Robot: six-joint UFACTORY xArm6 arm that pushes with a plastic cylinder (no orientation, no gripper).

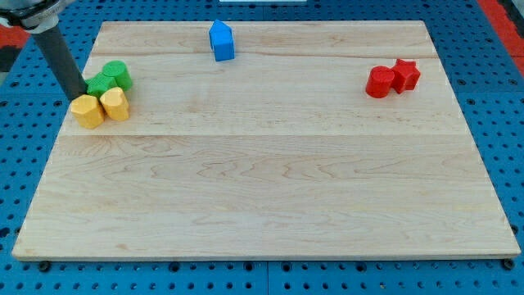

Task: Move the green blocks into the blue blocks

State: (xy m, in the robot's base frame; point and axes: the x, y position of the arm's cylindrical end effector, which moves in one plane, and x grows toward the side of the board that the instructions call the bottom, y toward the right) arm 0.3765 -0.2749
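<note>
Two green blocks sit together at the board's upper left: a rounded green block point(116, 74) and a second green block point(99, 83) of unclear shape, partly behind the rod. Two blue blocks point(221, 40), a triangular one and a cube, stand together near the top edge, left of the middle. My tip point(75, 95) rests at the far left, touching the left side of the green blocks and the top of a yellow block. The blue blocks lie well to the right of the green ones.
Two yellow blocks point(88, 111) point(115, 104) sit just below the green ones, touching them. A red cylinder point(379, 83) and a red star point(405, 74) sit together at the upper right. The wooden board point(262, 188) rests on a blue pegboard.
</note>
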